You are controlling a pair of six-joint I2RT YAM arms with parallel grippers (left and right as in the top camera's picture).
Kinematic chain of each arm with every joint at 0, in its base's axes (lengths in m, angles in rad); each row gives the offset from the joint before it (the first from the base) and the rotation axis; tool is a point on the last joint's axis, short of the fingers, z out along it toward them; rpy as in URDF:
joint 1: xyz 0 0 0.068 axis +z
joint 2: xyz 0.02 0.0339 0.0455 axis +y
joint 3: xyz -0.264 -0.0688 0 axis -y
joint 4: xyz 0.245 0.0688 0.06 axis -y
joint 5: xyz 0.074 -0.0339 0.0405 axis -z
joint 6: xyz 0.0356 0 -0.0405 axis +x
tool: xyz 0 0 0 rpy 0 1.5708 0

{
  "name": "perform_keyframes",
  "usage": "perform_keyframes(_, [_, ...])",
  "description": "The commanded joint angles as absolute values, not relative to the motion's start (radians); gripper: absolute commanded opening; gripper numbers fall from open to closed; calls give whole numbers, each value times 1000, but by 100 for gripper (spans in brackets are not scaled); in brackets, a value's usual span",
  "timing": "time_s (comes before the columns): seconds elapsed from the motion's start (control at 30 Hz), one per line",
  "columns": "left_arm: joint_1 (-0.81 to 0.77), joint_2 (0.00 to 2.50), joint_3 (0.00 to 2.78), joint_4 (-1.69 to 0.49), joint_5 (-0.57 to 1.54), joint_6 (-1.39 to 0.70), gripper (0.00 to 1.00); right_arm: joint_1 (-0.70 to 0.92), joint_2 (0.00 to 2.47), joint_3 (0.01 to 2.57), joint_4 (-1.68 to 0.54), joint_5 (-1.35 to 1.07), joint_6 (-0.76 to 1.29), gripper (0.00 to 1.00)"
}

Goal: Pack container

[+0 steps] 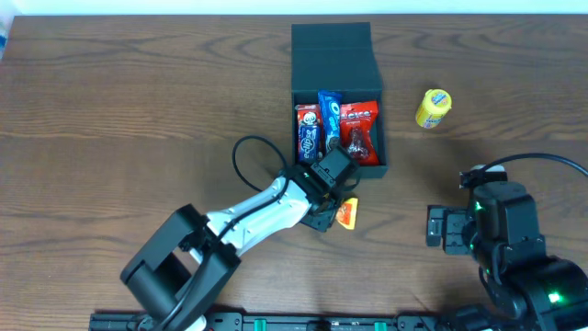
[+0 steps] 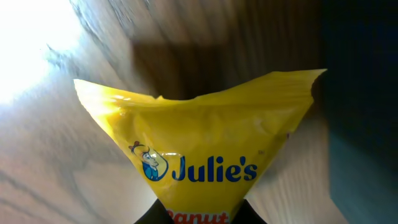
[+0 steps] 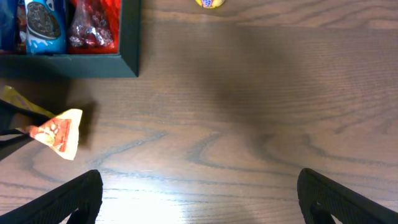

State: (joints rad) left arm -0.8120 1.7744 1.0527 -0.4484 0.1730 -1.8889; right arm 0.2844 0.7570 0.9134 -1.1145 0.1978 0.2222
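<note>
The container (image 1: 336, 154), a dark teal box with its flap lid folded back, sits on the wooden table (image 1: 129, 119) at the middle of the far side. Several snack packets stand inside it: a blue Oreo packet (image 1: 329, 112), a red packet (image 1: 361, 129), and a third at the left whose label is too small to read with certainty.

The left gripper (image 1: 336, 204) hangs just in front of the container's near wall, its fingers pinching a yellow Julie's packet (image 2: 205, 137) by the lower end. The packet's top corner lies close to the box wall.

The right gripper (image 3: 199, 208) hovers over bare table, well to the right of the box, with its fingers spread wide and nothing between them. A small yellow snack (image 1: 434, 108) lies on the table right of the container.
</note>
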Motion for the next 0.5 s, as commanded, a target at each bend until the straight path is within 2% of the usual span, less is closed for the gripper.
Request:
perform_keyframes(0.0, [-821,1694,1048,-464,144,-1880,12,269,752,915,-1116,201,216,99])
perform_keyframes(0.2, [-846,1580,1048,-505,77,-1842,7,269,752,915,-1116,201,216,99])
perform_keyframes(0.47, [-869,1446,1048,-505,71,-1554,6,269,752,915,-1116,201,216,99])
